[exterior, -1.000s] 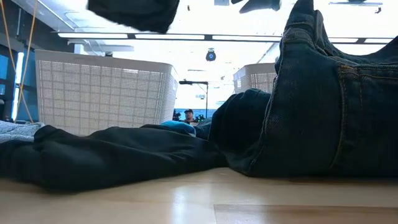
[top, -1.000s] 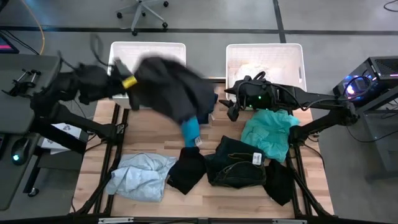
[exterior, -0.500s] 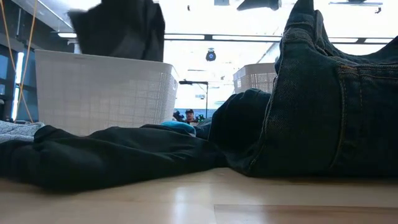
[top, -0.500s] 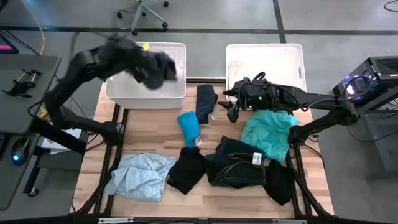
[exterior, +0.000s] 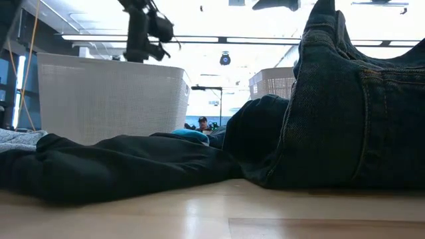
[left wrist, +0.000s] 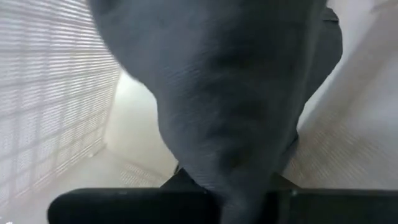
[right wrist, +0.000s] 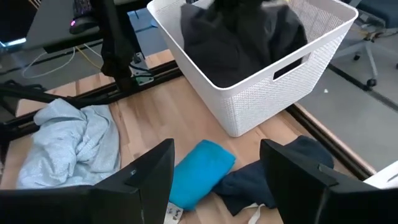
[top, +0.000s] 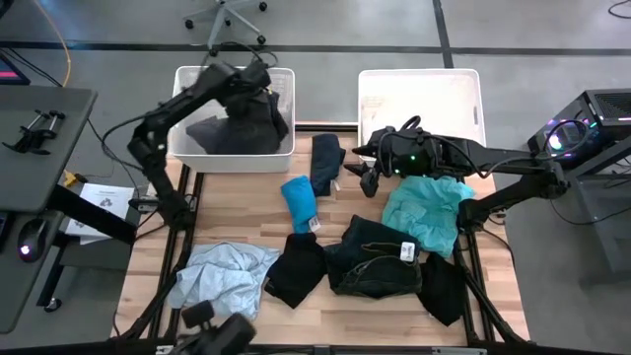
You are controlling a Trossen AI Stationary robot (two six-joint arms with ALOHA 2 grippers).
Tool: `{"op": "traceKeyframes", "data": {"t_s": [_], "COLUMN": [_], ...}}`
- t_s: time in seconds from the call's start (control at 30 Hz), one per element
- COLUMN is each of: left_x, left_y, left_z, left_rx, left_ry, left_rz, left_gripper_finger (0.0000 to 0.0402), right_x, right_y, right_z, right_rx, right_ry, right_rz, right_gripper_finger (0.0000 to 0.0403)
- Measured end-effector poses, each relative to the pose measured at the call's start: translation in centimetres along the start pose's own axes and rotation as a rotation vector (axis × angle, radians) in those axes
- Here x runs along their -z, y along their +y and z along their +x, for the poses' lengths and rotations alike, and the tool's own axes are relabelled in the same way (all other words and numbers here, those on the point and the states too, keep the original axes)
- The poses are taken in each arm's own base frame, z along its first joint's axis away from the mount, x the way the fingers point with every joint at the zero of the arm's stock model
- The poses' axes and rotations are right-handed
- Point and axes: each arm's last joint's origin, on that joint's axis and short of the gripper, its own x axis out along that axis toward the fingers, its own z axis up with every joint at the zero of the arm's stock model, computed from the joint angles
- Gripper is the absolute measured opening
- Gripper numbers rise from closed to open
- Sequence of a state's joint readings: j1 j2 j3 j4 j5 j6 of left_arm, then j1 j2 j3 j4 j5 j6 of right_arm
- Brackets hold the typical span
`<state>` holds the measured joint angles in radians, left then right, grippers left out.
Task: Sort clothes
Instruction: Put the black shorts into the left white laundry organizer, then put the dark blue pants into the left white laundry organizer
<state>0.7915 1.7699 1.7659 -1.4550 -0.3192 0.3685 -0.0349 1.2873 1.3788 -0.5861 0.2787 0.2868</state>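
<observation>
My left gripper point(top: 248, 87) is over the left white basket point(top: 232, 161), shut on a charcoal grey garment point(top: 237, 126) that fills most of the left wrist view point(left wrist: 230, 93). Most of the garment lies inside that basket, as the right wrist view point(right wrist: 230, 43) shows. My right gripper point(top: 367, 174) is open and empty above the table, beside a navy garment point(top: 326, 163). On the table lie a bright blue garment point(top: 301, 202), a teal one point(top: 426, 209), a pale blue one point(top: 222, 278), a black one point(top: 298, 268) and dark jeans point(top: 375, 258). My left gripper holds a gathered part of the charcoal garment point(left wrist: 239, 199) from above, its fingers pointing down into the basket. The cloth itself hides the place of contact. The garment hangs below the fingers, and its bulk rests on the basket's floor.
The right white basket point(top: 421, 77) stands at the far edge behind my right arm. Another black garment point(top: 444, 286) lies at the near right. In the low view the jeans point(exterior: 358, 99) and a black garment point(exterior: 119, 166) block much of the table.
My left gripper has swung with the charcoal garment from high over the table's left side toward the far edge, over the left basket, and gone down into it. The garment, which hung spread below the gripper, now lies mostly in the basket.
</observation>
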Motion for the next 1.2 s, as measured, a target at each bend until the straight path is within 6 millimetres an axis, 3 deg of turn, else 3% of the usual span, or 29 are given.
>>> {"op": "traceKeyframes", "data": {"t_s": [0.17,0.33,0.47,0.6,0.8,0.9,1.03,1.2], "left_x": [-2.0,-2.4,-1.6,-0.1,2.5,2.9,2.6,2.1], "left_y": [0.2,1.1,1.6,1.2,0.4,0.4,0.8,0.1], "left_z": [3.4,5.2,5.1,2.7,-2.6,-3.9,-2.7,1.2], "left_rx": [0.026,0.069,0.091,0.099,0.052,0.073,0.074,0.081], "left_ry": [0.067,0.086,0.136,0.171,-0.002,-0.120,-0.187,-0.152], "left_rz": [0.006,-0.111,-0.157,-0.183,-0.287,-0.327,-0.382,-0.406], "left_gripper_finger": [0.0025,0.0104,0.0167,0.0195,0.0186,0.0170,0.0141,0.0103], "right_x": [0.2,0.4,0.6,0.6,0.5,0.5,0.5,0.8], "right_y": [0.7,1.5,1.9,2.0,1.8,1.8,1.8,2.6], "right_z": [-0.2,-0.5,-0.6,-0.7,-0.6,-0.6,-0.6,-0.9], "right_rx": [-0.027,-0.043,-0.027,-0.021,-0.013,-0.012,-0.012,-0.046], "right_ry": [0.004,0.005,-0.004,-0.007,-0.008,-0.009,-0.009,0.001], "right_rz": [-0.002,0.002,-0.007,-0.010,-0.008,-0.007,-0.002,0.022], "right_gripper_finger": [0.0224,0.0224,0.0224,0.0224,0.0224,0.0224,0.0224,0.0224]}}
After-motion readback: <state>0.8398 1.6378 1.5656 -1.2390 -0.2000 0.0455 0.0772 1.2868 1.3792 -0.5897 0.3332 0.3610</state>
